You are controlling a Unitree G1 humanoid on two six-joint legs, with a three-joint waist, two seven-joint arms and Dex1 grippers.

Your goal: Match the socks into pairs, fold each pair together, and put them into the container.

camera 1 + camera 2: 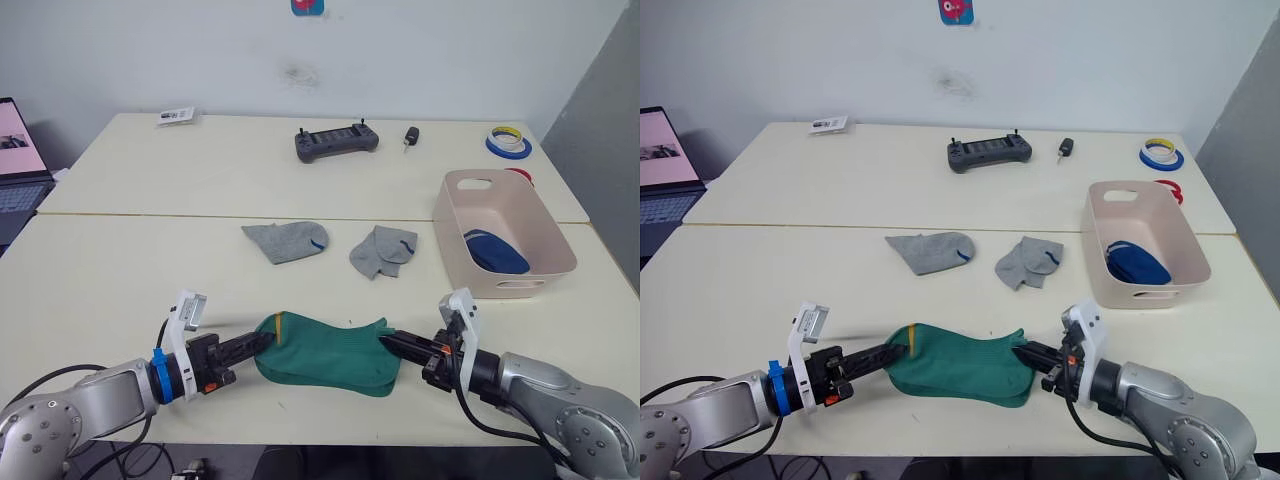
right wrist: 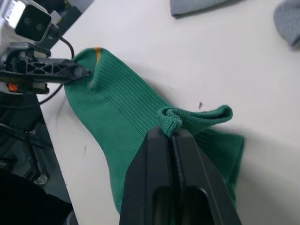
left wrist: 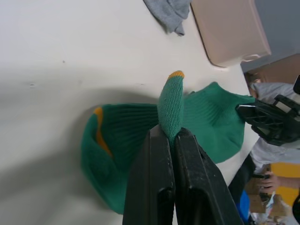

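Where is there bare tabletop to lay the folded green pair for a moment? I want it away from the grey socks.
Free: the near table left of the green socks, before the left gripper. Also the far table between the paper tag and the controller. Crowded: the middle strip, with both grey socks and the container.

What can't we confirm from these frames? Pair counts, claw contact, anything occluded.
- Green socks: head views show one stacked green mass; one sock or two cannot be told.
- Blue socks: the container wall cuts them off, so count and fold are unknown.
- Left claw and right claw: each pinches a fold of green fabric; how many layers is hidden between the fingers.
- Grey socks' marks: too small to read.
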